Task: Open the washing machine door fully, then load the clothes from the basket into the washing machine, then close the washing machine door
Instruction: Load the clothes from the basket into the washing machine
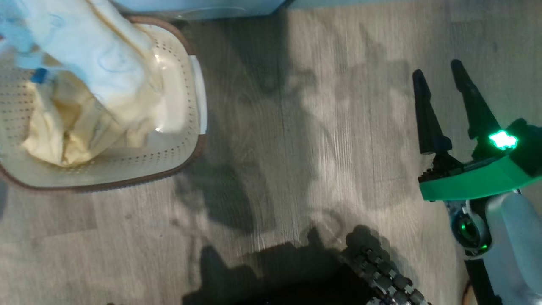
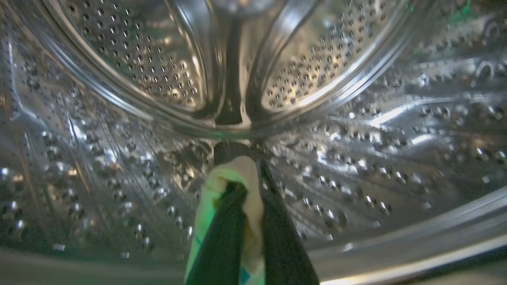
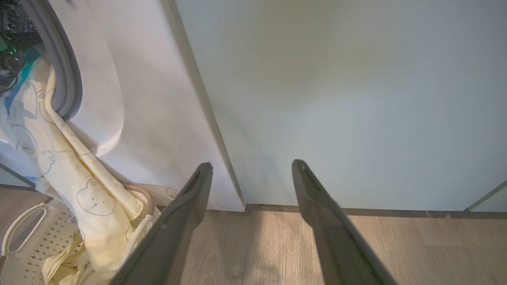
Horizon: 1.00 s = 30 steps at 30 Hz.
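Two long dark fingers of the right gripper [image 1: 438, 70] stand spread at about three o'clock in the head view, pointing toward twelve over the grey wood-look floor [image 1: 296, 127]. Over at ten o'clock sits the basket [image 1: 169, 148], cream with a brown rim and a white handle [image 1: 199, 93] on its three o'clock side. The clothes [image 1: 63, 127] lie bunched in it, pale yellow. One paler stretch of cloth rises out of the basket toward eleven o'clock, blurred, with a bit of blue trim beside it.

In the left wrist view you are looking into a perforated steel drum [image 2: 356, 158]. The left gripper [image 2: 247, 178] rises from six o'clock with its fingers pressed together on a fold of the pale yellow cloth. The cloth bulges over the fingertips near the centre of the view.

In the right wrist view the right gripper's fingers rise from six o'clock, well apart and holding nothing, aimed at a pale green cabinet [image 3: 336, 99]. At ten o'clock is the white front of the washing machine [image 3: 150, 118] with its grey rubber ring [image 3: 67, 79]. A yellow garment printed with little bear faces hangs out of the opening over the ring. It runs down to the basket at seven o'clock, and its lower end lies inside the basket.
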Available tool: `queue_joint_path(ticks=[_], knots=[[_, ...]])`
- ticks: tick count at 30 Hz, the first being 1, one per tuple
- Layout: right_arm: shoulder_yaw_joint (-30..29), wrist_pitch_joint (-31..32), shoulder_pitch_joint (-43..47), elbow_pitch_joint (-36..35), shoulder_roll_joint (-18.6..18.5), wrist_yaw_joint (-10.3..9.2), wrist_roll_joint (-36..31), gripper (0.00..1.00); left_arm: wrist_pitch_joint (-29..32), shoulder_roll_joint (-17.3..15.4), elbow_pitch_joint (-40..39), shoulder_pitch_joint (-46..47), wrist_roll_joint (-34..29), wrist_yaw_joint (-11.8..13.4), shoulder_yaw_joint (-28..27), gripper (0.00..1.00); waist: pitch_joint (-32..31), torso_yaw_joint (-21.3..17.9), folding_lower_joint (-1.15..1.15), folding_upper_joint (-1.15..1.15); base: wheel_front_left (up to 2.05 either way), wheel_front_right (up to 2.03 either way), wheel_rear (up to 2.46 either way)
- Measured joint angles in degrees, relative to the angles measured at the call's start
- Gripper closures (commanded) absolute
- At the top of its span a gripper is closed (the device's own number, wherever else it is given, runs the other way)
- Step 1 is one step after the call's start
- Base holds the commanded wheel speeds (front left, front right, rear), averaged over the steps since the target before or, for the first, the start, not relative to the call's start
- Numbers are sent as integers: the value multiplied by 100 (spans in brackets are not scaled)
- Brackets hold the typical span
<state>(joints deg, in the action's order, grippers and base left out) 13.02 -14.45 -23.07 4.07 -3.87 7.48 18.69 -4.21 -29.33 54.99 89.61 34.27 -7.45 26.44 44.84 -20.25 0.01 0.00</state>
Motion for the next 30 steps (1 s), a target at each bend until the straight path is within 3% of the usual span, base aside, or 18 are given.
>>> queue_joint_path(ticks=[6,12,21,27,28,29,30], knots=[[57,0,-98,-1,40,0,0,0,-698,-52,442,649,-155,-1,118,100,234,-157,0,0,0,0,0],[124,0,-116,-1,51,-1,4,0,-1001,-148,584,1328,-316,-1,60,100,409,-261,-1,0,0,0,0],[168,0,-324,-1,75,0,5,0,-1048,-249,-539,1490,-655,56,-995,100,615,-313,-1,0,0,0,0],[164,0,-323,3,82,-1,5,0,-1051,-52,-332,963,-890,48,-1260,98,627,-272,-1,0,0,0,0],[160,0,-323,3,83,0,5,0,-1051,-10,-205,895,-917,47,-1238,73,621,-262,-1,0,0,0,0],[154,0,-323,3,83,-1,5,0,-1051,52,-90,852,-924,45,-1216,57,617,-249,-1,0,0,0,0],[146,0,-322,9,83,-1,5,0,-1051,108,4,833,-925,37,-1178,34,612,-235,-1,0,0,0,0]])
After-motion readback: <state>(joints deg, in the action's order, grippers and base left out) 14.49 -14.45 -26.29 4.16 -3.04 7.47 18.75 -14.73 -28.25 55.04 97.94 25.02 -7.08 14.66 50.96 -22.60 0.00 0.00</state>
